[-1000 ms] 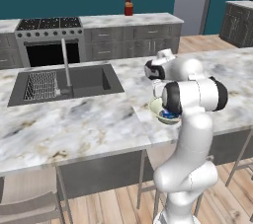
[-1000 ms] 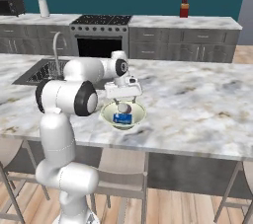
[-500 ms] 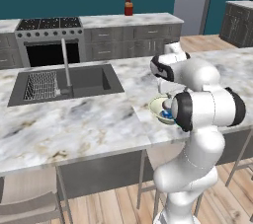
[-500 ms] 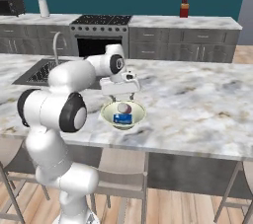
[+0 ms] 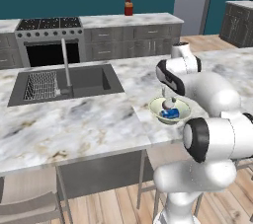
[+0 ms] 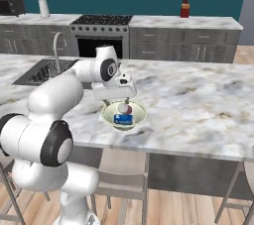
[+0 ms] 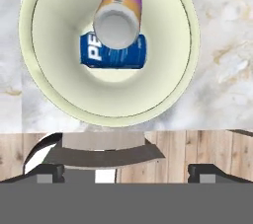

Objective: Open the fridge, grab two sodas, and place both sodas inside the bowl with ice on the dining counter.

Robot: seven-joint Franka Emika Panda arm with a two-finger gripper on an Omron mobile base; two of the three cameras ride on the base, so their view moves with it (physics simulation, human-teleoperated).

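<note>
The pale cream-green bowl (image 7: 59, 85) sits on the dining counter (image 5: 74, 124) near its front edge. Two sodas are inside it. The blue can (image 7: 91, 50) lies on its side, and the purple can with an orange band (image 7: 118, 16) stands over it. My gripper (image 7: 127, 171) hangs open just above the bowl (image 6: 106, 115), holding nothing and clear of both cans. From the right base, the purple can (image 6: 123, 108) and blue can (image 6: 123, 119) show under my hand. No ice can be made out in the bowl. The fridge is out of view.
A dark sink (image 5: 64, 82) with a tall faucet (image 5: 64, 65) is set into the counter left of the bowl. Behind stand a stove (image 5: 49, 23) and grey cabinets with a red bottle (image 5: 128, 7). Stools (image 6: 121, 184) stand below the counter's front edge.
The arm's elbow has swung back and outward while the hand stays over the bowl, slightly higher. Both cans lie still in the bowl.
</note>
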